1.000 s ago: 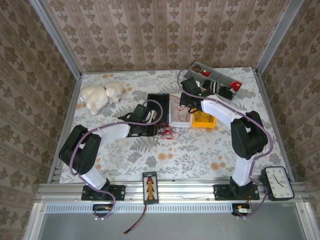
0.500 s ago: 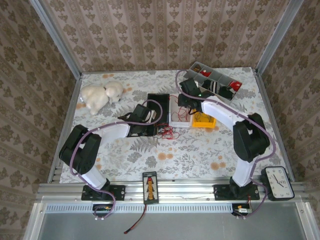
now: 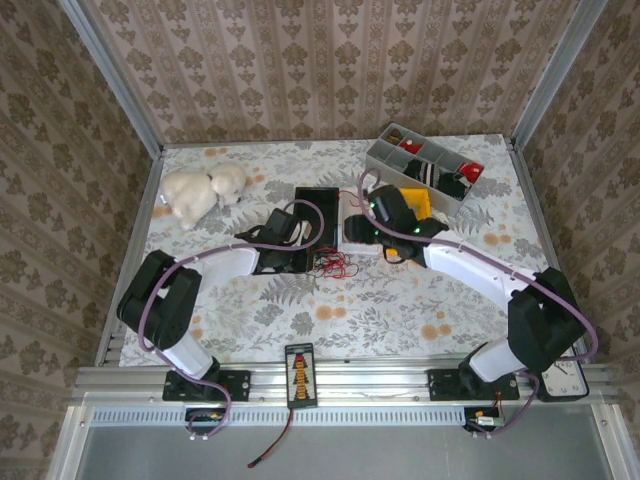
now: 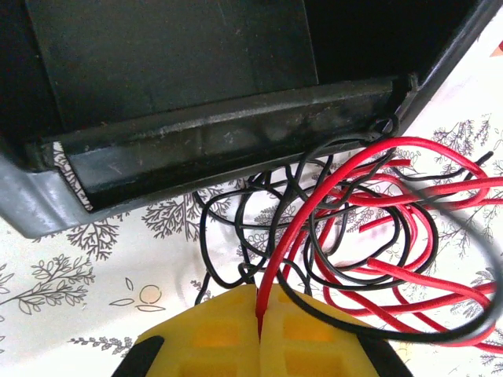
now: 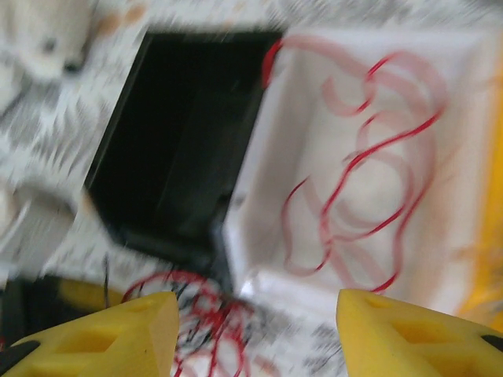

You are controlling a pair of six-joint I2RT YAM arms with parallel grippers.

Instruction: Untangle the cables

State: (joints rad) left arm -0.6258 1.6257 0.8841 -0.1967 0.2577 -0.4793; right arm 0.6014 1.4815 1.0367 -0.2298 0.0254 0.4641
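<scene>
The cables (image 3: 333, 265) are a tangle of thin red and black wires lying on the floral table just in front of the black tray (image 3: 318, 205). My left gripper (image 3: 312, 262) sits at the tangle's left edge. In the left wrist view the yellow jaws (image 4: 259, 314) are shut on one red cable (image 4: 314, 212), and the other loops (image 4: 369, 236) spread to the right. My right gripper (image 3: 365, 228) hovers open over the white tray (image 3: 352, 240). In the blurred right wrist view a loose red cable (image 5: 361, 173) lies in that tray (image 5: 440, 118), and the tangle (image 5: 204, 314) lies below between the fingertips (image 5: 255, 314).
A yellow bin (image 3: 417, 204) and a grey divided organiser (image 3: 420, 162) stand behind the right arm. A white plush toy (image 3: 200, 190) lies at the back left. A clock (image 3: 568, 372) and a small black board (image 3: 299, 376) sit on the front rail.
The right arm has swung away from the organiser, left and nearer, to above the white tray, and its jaws have opened. The left arm has kept still with its grip.
</scene>
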